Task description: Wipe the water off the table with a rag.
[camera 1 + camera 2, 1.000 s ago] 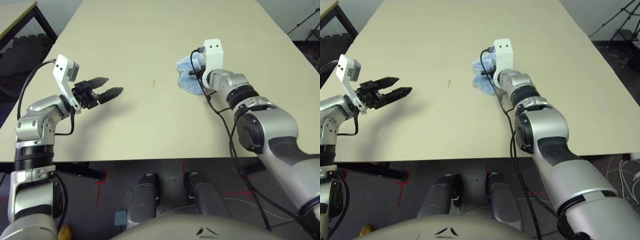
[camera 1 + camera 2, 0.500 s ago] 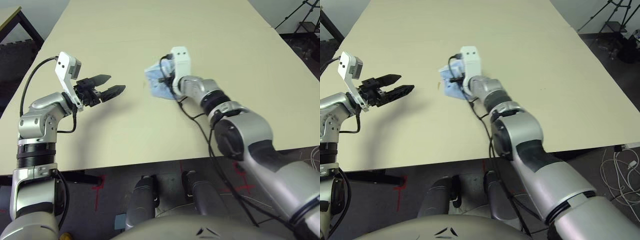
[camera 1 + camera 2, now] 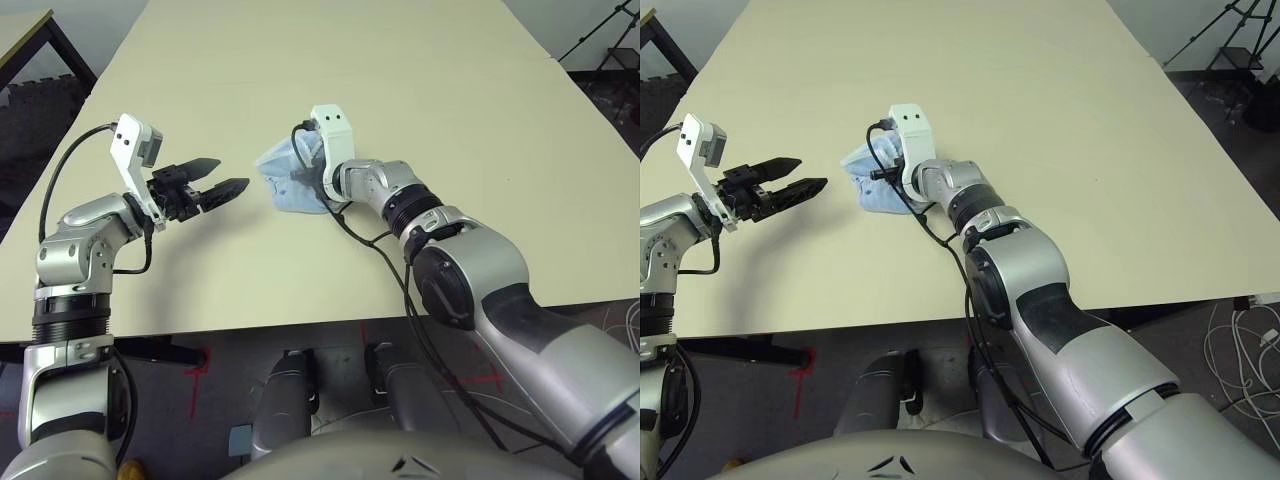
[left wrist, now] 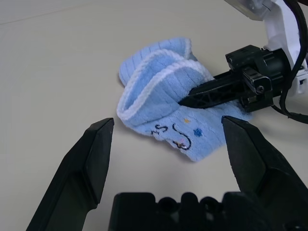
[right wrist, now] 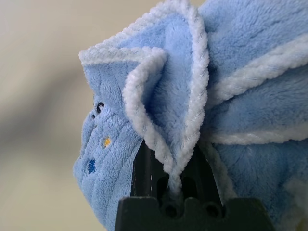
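Second table (image 3: 20, 25) is seen at far left corner. Rag (image 3: 285, 180), bunched, is pinched tight in the right gripper (image 4: 192, 98) and pressed on the table (image 3: 400, 90). Left gripper (image 3: 222, 177) is held spread wide, empty, just beside the rag.

Both forearms are smooth silver metal with black ribbed rings at the joints. Each wrist carries a white angular camera bracket, from which black cables loop back along the arm. The left pincer (image 3: 222, 176) and right pincer (image 4: 190, 99) have slim, tapered matte-black fingers.
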`<act>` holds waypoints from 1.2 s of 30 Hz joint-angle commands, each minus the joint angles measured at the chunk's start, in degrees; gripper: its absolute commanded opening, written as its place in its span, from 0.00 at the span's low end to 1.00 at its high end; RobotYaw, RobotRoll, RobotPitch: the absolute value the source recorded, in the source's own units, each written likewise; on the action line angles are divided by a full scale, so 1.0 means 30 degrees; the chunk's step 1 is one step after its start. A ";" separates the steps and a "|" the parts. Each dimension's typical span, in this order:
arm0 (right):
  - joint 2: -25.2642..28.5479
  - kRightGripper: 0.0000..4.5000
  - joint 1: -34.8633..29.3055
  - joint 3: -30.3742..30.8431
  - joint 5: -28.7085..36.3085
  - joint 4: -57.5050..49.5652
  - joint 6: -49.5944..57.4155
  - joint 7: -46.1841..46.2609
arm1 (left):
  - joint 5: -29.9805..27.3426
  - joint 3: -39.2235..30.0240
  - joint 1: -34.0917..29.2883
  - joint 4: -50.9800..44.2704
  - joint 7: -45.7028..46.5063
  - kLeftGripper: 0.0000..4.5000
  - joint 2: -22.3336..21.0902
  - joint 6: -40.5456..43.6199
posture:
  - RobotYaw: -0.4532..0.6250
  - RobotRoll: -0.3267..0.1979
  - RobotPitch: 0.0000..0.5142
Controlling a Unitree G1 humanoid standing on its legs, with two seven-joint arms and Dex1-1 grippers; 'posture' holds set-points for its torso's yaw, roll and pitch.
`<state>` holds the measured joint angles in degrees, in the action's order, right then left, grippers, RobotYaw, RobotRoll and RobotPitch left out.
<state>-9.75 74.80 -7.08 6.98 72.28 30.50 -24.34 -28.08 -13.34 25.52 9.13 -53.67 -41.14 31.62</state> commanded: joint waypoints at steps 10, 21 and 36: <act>0.1989 0.01 -0.0247 -0.0502 -0.0180 0.0540 -0.1879 0.2968 | 0.0136 0.0343 0.0641 0.0478 -0.0089 1.00 0.0099 -0.0264 | 0.38 0.62 0.30; 0.6140 0.01 0.0412 -0.0454 -0.0094 0.0001 -0.0202 -0.0723 | 0.0402 0.0978 0.1450 0.1561 -0.0336 1.00 0.0551 -0.0850 | 0.34 0.62 0.31; 1.3504 0.01 0.1053 0.0501 -0.0850 -0.1851 0.2106 -0.5945 | 0.0786 0.1471 0.2070 0.2661 -0.0665 1.00 0.0967 -0.1477 | 0.29 0.62 0.32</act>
<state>29.89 77.20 -5.78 4.92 67.47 36.38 -41.42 -26.67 -9.95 31.31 16.46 -55.16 -38.56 27.70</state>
